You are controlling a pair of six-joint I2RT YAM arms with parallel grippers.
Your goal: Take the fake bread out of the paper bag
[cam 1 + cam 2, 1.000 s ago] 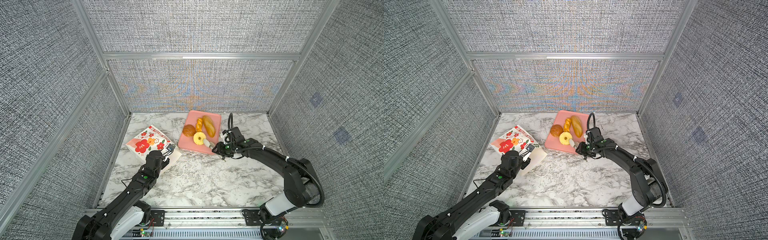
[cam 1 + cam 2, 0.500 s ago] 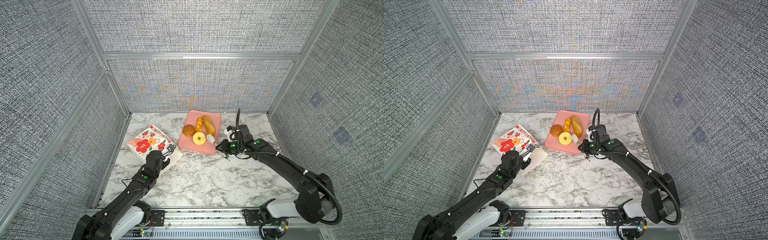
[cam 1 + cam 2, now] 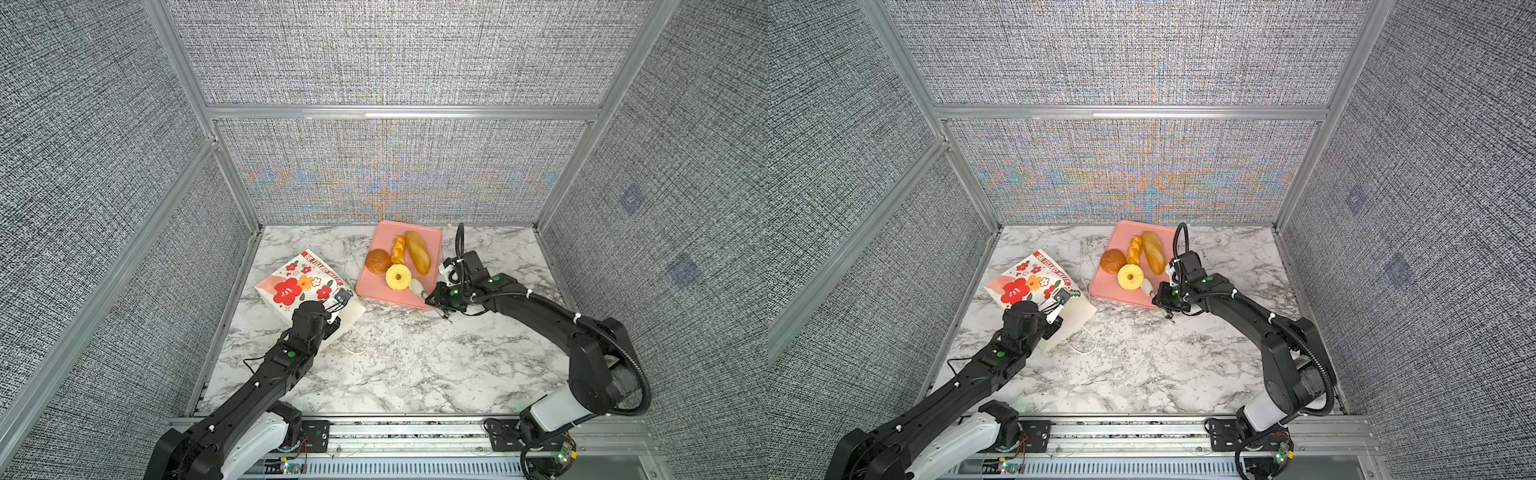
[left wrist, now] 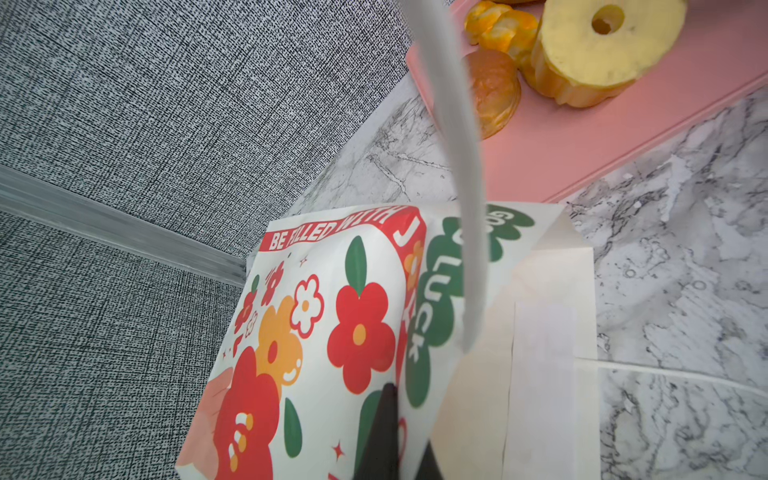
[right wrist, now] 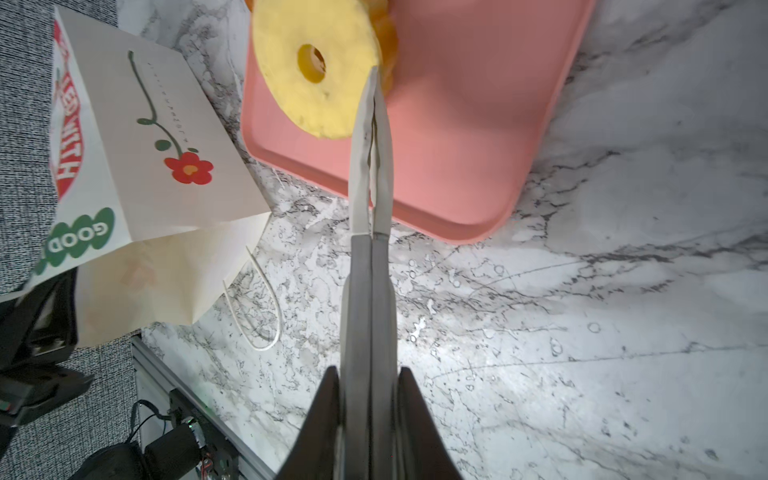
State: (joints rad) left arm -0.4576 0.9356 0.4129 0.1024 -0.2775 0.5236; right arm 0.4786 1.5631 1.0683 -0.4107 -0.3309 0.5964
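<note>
Now four pieces of fake bread (image 3: pixel 417 257) lie on the pink tray (image 3: pixel 386 296). The tongs in the right jaws, closed, touch the ring cake (image 3: pixel 398 277). Left jaws pinch the paper bag (image 3: pixel 299 286) beside it. Next, the right jaws likely must work the tongs at the bread on the tray.

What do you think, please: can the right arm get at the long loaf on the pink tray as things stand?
Probably yes: the right gripper, shut on the tongs, is over the tray beside the ring cake, and the long loaf lies uncovered just beyond, nothing between. The tongs must open first.
</note>
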